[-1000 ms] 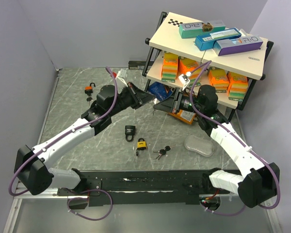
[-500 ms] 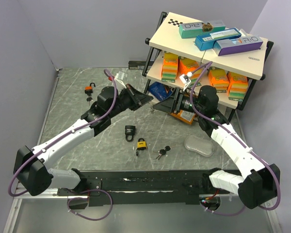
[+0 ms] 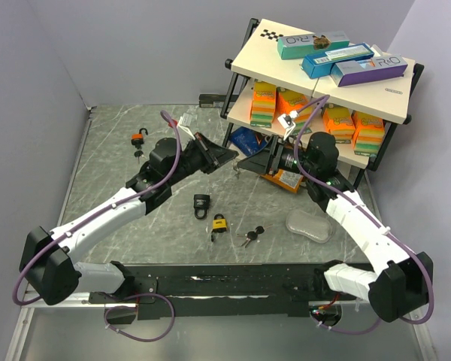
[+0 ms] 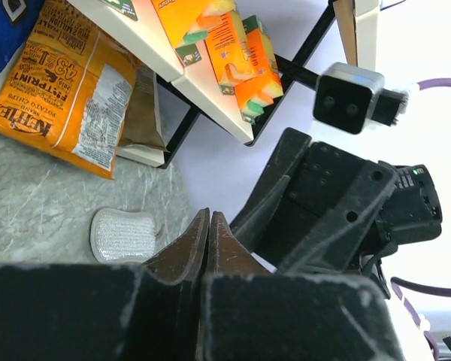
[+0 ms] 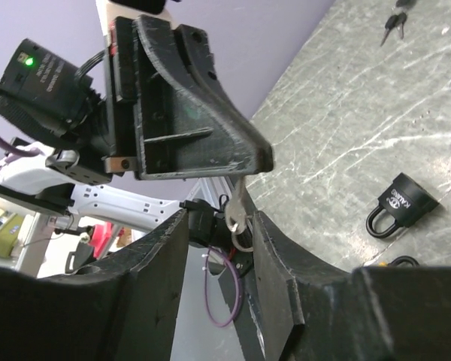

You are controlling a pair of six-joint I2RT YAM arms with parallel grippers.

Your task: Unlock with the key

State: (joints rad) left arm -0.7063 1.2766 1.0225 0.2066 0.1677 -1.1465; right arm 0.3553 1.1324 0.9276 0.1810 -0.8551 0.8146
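- The key (image 5: pixel 238 207) is held in the air above the worktop (image 3: pixel 173 226). It is pinched at the tip of the left hand (image 4: pixel 208 226), whose fingers are pressed together on it, and it hangs down from there.
- The right hand (image 5: pixel 219 233) is placed around the key with its fingers apart, one on each side. No firm contact is seen yet.
- In the top view this meeting point is at 1 o'clock from the black padlock (image 3: pixel 201 203), which lies on the worktop. A yellow padlock (image 3: pixel 219 223) is at 5 o'clock from it.
- For a good handover, the right hand should be closed squarely on the hanging lower end, which appears to be the head. The left hand should be opened only after that grip is judged firm.
- Compared with one second before, the left wrist is turned slightly and its cable loop is seen lower. The meeting point is almost unchanged, and the padlocks are not moved.
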